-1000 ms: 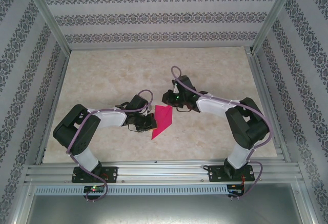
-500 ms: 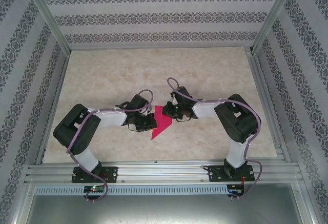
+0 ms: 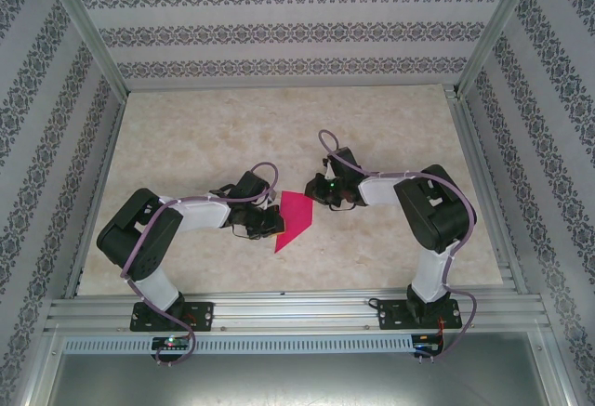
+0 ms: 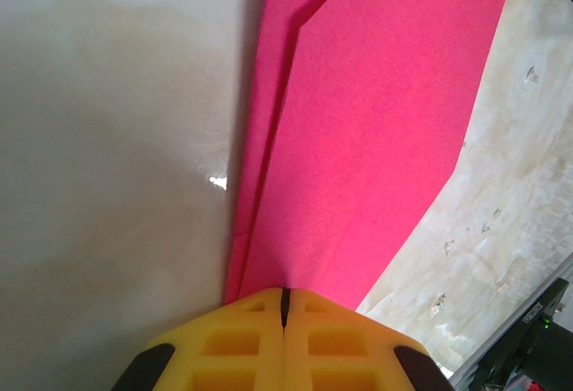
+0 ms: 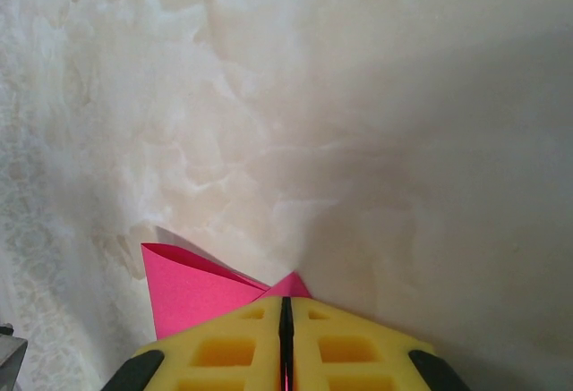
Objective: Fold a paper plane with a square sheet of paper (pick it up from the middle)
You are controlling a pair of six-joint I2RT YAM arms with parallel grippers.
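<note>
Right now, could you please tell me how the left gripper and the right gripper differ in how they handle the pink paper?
The left gripper pinches the pink paper at its left edge; the right gripper is only at its far right corner. Ahead of the left gripper lies a broad, folded stretch of paper; ahead of the right gripper, a small raised flap, then table. Only the left gripper is shut on the paper.

Paper [image 3: 296,218] on table [image 3: 204,127], btwn L gripper [image 3: 272,221] & R gripper [image 3: 316,193]
</note>
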